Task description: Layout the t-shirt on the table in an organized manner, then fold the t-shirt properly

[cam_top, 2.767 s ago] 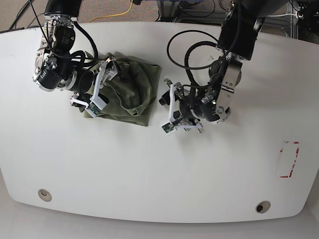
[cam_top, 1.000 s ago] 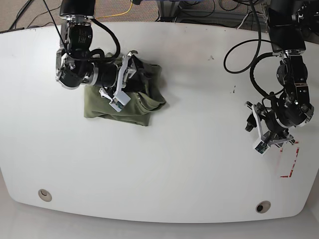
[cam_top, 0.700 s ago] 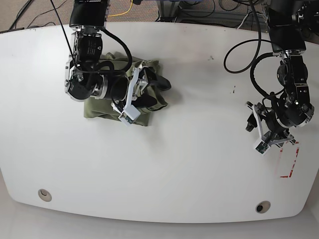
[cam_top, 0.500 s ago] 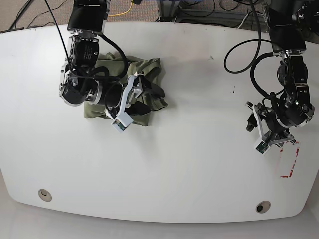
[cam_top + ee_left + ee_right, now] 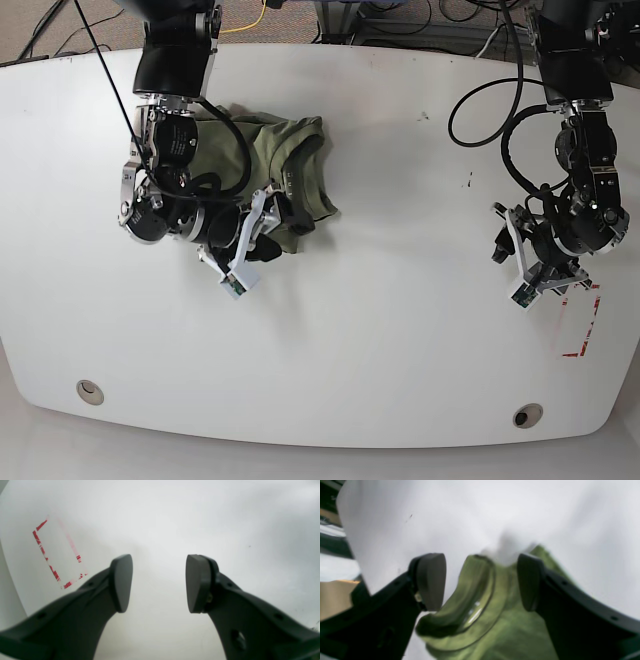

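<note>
The olive-green short-sleeved cotton t-shirt (image 5: 270, 170) lies bunched and wrinkled on the far left part of the glossy white bench (image 5: 330, 350) in the base view, with its ribbed neckline turned toward the bench's middle and its near edge under the right arm. The right pincer (image 5: 250, 243) sits low at the garment's near edge. In the right wrist view its two black fingers (image 5: 431, 580) are spread apart, released, and a rolled fold of green cloth lies in the gap between them; the picture is blurred, so whether either pad touches the fabric cannot be told. The left pincer (image 5: 530, 262) is well apart from the shirt, on the right side of the base view, just beside the worn red tape rectangle (image 5: 578, 320). In the left wrist view its dark fingers (image 5: 197, 582) are parted over bare white surface, holding nothing, with the red tape outline off to one side.
</note>
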